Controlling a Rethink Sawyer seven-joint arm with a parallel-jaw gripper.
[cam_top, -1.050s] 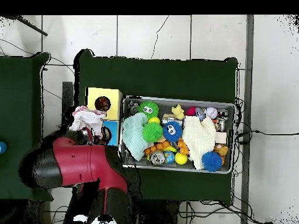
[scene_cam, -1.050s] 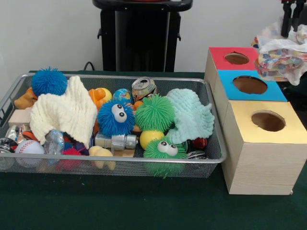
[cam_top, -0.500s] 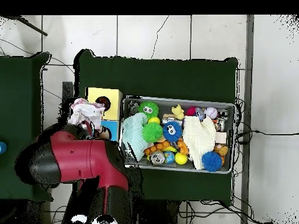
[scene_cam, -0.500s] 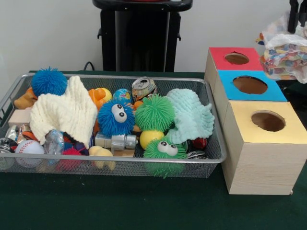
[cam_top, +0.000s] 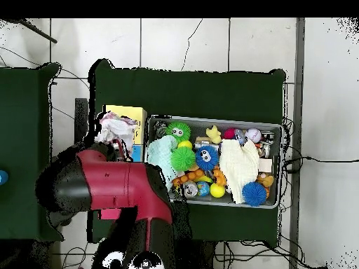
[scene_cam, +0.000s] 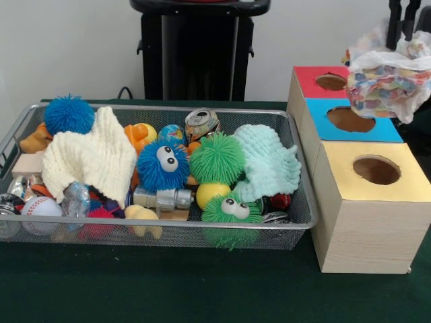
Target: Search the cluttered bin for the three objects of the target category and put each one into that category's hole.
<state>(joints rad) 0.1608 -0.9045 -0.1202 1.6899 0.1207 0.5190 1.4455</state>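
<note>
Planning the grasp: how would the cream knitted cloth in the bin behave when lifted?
The cream knitted cloth drapes over the toys beneath it, so it is probably floppy and would sag from a pinch. It looks light. Its loose folds may drag neighbours such as the blue spiky ball beside it.

Bulky red arm (cam_top: 112, 185) with black joint housings, slim black claw (scene_cam: 402, 17) fingers at its tip

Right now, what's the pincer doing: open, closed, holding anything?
Pincer: closed on the crumpled colourful plastic bag, held above the yellow box and blue box.
</note>
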